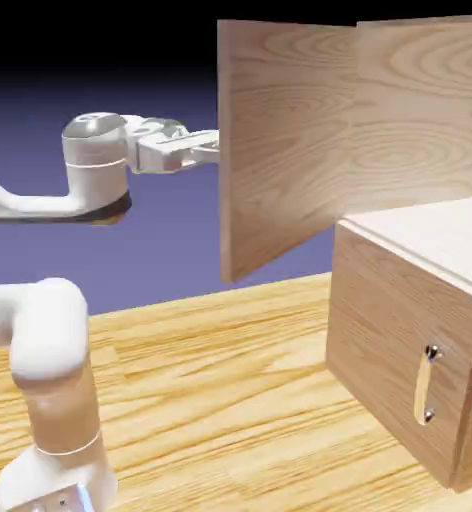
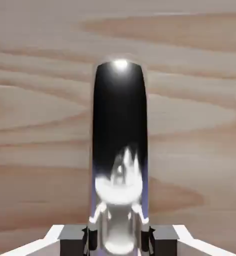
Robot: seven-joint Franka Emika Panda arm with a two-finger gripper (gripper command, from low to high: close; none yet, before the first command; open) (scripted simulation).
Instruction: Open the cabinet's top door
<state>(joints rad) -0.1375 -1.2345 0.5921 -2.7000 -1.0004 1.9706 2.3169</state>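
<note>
One cabinet (image 1: pixel 410 330) is sitting on the table (image 1: pixel 210 380), with two panels. The top door (image 1: pixel 280 140) is standing swung wide open. One gripper (image 1: pixel 212 148) is clamping its two fingers (image 2: pixel 72 239) tight on the door's silver handle (image 2: pixel 120 150). One small brass handle (image 1: pixel 425 385) is showing on the lower panel.

The top door (image 1: pixel 280 140) stood swung wide out from the cabinet (image 1: pixel 400 330), like a wall across the way. The table (image 1: pixel 220 380) in front of the cabinet lay open. The gripper (image 1: pixel 212 148) was right against the door's outer edge.
</note>
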